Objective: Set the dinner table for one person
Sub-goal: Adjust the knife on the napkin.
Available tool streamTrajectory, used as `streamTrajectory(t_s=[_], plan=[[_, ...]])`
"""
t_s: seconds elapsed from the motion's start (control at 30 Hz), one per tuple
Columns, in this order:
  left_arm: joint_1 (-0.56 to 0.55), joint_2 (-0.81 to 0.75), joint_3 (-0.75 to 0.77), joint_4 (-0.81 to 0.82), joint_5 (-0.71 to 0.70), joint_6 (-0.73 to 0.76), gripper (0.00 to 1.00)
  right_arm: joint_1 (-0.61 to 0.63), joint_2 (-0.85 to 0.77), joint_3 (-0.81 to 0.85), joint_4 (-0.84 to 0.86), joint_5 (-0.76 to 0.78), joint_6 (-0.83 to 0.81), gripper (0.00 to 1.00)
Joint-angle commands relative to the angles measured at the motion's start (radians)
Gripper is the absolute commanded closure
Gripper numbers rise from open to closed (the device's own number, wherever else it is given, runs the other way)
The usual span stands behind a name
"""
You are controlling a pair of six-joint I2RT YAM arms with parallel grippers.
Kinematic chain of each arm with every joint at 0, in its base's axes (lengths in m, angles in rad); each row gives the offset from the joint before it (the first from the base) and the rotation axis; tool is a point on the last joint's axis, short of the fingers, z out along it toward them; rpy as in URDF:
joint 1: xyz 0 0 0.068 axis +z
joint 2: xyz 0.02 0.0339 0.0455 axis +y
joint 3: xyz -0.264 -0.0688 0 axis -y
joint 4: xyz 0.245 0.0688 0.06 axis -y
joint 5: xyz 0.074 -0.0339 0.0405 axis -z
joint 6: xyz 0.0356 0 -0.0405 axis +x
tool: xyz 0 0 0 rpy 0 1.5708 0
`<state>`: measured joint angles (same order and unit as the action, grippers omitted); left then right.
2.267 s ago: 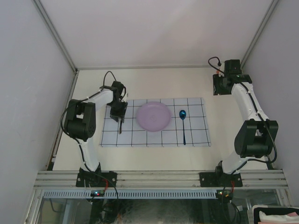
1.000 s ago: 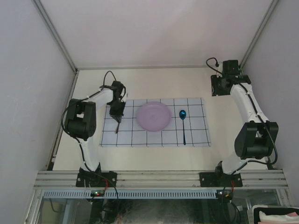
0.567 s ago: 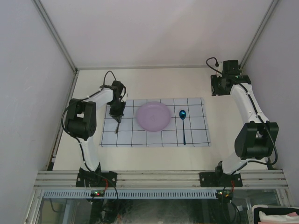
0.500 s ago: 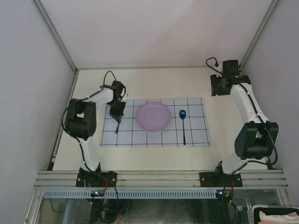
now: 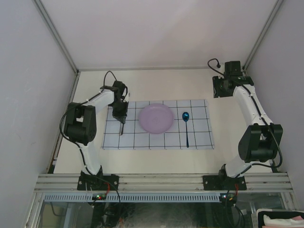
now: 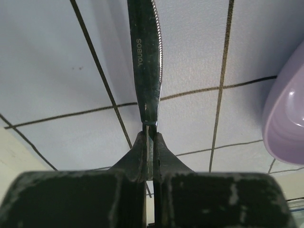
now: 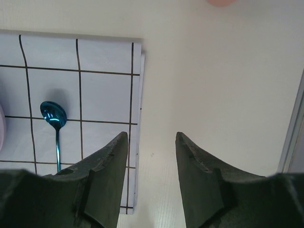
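The off-white counter fills the middle of the top view, under a gridded cloth. At the cloth's left, the left claw pinches a knife beside a purple plate, with a blue spoon to the right. At upper right, the right claw hangs spread and empty.

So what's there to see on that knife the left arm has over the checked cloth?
The knife is a slim table knife of dark, shiny metal, with fine serrations along one edge and YOUBOS stamped on the blade. The left tool pinches its narrow end between shut fingers, so the blade points away from the wrist, over the pale gridded cloth, just left of the lilac plate without touching it. It casts a shadow on the cloth; whether its tip rests there I cannot tell.
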<state>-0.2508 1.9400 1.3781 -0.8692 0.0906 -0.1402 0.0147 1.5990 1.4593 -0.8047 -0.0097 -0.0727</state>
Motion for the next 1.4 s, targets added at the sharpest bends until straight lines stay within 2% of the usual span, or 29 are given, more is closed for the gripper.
streamTrajectory(t_s=[0.0,0.6,1.0,1.23,1.37], plan=[[-0.006,-0.109,-0.034,0.001,0.003,-0.045,1.00,0.014,-0.016,0.012,0.022,-0.008,-0.002,0.55],[-0.024,-0.230,-0.213,0.080,0.022,-0.107,1.00,0.048,-0.140,-0.097,0.025,0.009,-0.010,0.55],[-0.085,-0.266,-0.228,0.094,0.068,-0.145,1.00,0.048,-0.204,-0.151,0.021,0.004,-0.016,0.55],[-0.079,-0.259,-0.245,0.098,0.062,-0.152,1.00,0.048,-0.211,-0.157,0.017,-0.004,-0.017,0.55],[-0.070,-0.219,-0.206,0.086,0.054,-0.136,1.00,0.047,-0.215,-0.157,0.019,-0.004,-0.023,0.55]])
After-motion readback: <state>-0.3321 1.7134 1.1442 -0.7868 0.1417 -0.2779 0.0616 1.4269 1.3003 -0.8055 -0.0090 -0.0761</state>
